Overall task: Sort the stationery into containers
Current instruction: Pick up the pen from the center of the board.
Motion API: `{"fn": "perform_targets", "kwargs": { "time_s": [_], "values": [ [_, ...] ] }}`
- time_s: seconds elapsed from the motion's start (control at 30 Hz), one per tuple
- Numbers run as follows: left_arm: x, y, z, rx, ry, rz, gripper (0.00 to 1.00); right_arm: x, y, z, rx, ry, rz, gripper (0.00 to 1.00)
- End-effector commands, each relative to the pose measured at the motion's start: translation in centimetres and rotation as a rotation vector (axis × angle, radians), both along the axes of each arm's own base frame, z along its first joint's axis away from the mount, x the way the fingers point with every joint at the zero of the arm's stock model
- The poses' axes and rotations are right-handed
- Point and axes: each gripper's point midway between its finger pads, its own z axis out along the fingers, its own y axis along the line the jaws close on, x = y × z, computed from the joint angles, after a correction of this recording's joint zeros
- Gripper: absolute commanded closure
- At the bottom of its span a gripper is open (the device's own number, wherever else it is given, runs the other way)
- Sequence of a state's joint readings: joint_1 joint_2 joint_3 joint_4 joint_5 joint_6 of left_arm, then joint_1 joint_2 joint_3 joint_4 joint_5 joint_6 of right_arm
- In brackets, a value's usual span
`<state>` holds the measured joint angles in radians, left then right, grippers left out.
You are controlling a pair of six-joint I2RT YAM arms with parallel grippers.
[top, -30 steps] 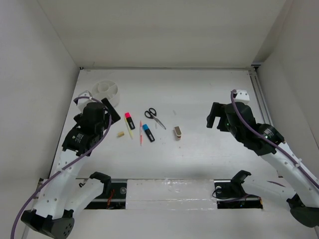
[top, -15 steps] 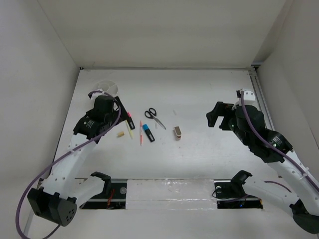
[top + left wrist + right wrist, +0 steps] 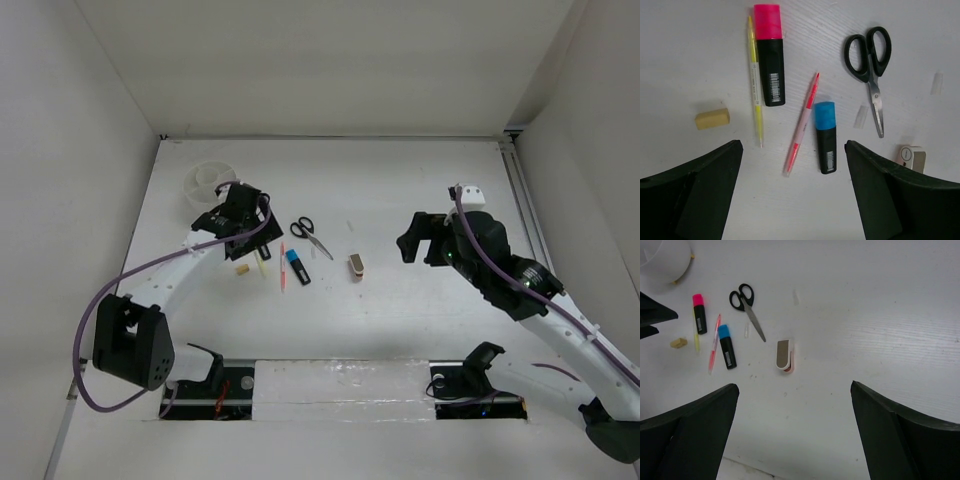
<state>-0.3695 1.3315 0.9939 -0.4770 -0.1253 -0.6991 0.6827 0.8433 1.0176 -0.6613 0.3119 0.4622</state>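
Note:
The stationery lies left of centre: black-handled scissors [image 3: 310, 235] [image 3: 870, 60], pink highlighter [image 3: 770, 50], blue highlighter [image 3: 297, 267] [image 3: 825, 137], yellow pencil [image 3: 755, 90], pink pencil [image 3: 283, 268] [image 3: 802, 125], beige eraser [image 3: 241, 269] [image 3: 712, 119] and tan-grey block [image 3: 355, 264] [image 3: 783, 354]. The round white tub [image 3: 210, 182] [image 3: 665, 260] stands at the back left. My left gripper [image 3: 248, 232] [image 3: 791, 155] is open and empty above the highlighters and pencils, hiding the pink highlighter from the top camera. My right gripper [image 3: 418, 248] [image 3: 794, 390] is open and empty, right of the block.
White walls close in the table at the left, back and right. A rail runs along the right edge [image 3: 520, 190]. The arm bases and a black slot [image 3: 330, 385] sit at the near edge.
My left gripper has swung from beside the tub to the right, over the stationery. My right gripper has shifted a little to the left, toward the block.

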Motion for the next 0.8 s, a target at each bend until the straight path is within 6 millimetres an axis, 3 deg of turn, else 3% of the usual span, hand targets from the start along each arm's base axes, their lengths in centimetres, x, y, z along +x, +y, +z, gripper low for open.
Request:
{"fn": "perform_targets", "kwargs": {
  "time_s": [0.0, 0.13, 0.27, 0.37, 0.4, 0.67, 0.77],
  "values": [
    [0.2, 0.7, -1.3, 0.030, 0.010, 0.046, 0.26, 0.1, 0.8, 1.2, 0.044, -0.057, 0.033, 0.00],
    [0.0, 1.0, -2.2, 0.046, 0.025, 0.052, 0.30, 0.1, 0.8, 1.2, 0.044, -0.057, 0.033, 0.00],
    [-0.2, 0.1, -3.4, 0.053, 0.048, 0.000, 0.38, 0.3, 1.0, 1.3, 0.051, -0.065, 0.033, 0.00],
    [-0.3, -0.3, -3.3, 0.101, 0.040, 0.017, 0.39, 0.2, 1.2, 1.3, 0.062, -0.060, 0.039, 0.00],
    [-0.8, -0.7, -4.1, 0.124, 0.068, 0.008, 0.39, 0.2, 1.2, 1.3, 0.062, -0.060, 0.039, 0.00],
    [-1.3, -0.1, -5.5, 0.140, 0.099, 0.055, 0.44, 0.1, 1.3, 0.8, 0.067, -0.047, 0.043, 0.00],
    [-1.5, 0.2, -6.1, 0.156, 0.112, 0.070, 0.52, 0.0, 1.2, 0.7, 0.067, -0.047, 0.043, 0.00]
  ]
}}
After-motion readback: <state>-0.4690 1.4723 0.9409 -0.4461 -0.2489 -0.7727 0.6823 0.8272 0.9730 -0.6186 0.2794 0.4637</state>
